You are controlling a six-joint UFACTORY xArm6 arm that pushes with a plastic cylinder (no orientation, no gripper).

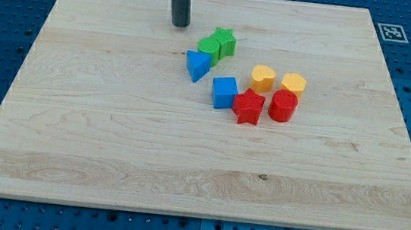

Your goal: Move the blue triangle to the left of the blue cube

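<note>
The blue triangle (197,64) lies on the wooden board, above and to the left of the blue cube (224,92). The two stand a little apart. My tip (180,24) is at the end of the dark rod near the view's top. It stands above and slightly left of the blue triangle, with a gap between them.
A green cylinder (209,49) and a green star (224,40) sit just above the triangle. A red star (248,106) touches the blue cube's right side. A red cylinder (283,105), a yellow heart (263,78) and a yellow block (294,84) lie further right. The board's edge (9,87) is at the left.
</note>
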